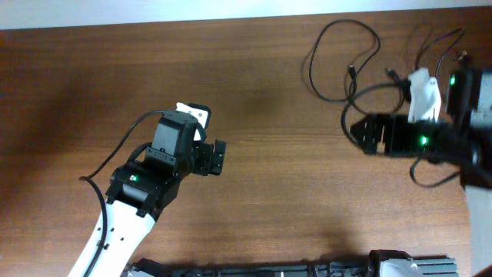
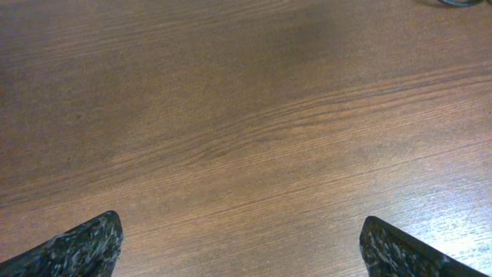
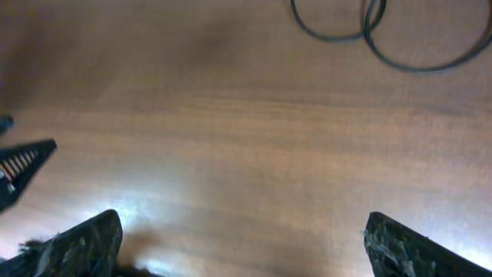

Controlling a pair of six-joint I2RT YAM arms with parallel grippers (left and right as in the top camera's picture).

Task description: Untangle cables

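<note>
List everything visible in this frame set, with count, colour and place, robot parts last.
cables: several thin loops, exact count unclear; black; upper right of the overhead view, around the right arm
table: one; brown wood grain; under everything
left arm: one; black with a white lower link; lower left
right arm: one; black with a white part; right edge, partly over the cables
left fingers: two; dark speckled; spread apart over bare wood, holding nothing
right fingers: two; dark speckled; spread apart, holding nothing, cable loops lying ahead of them
</note>
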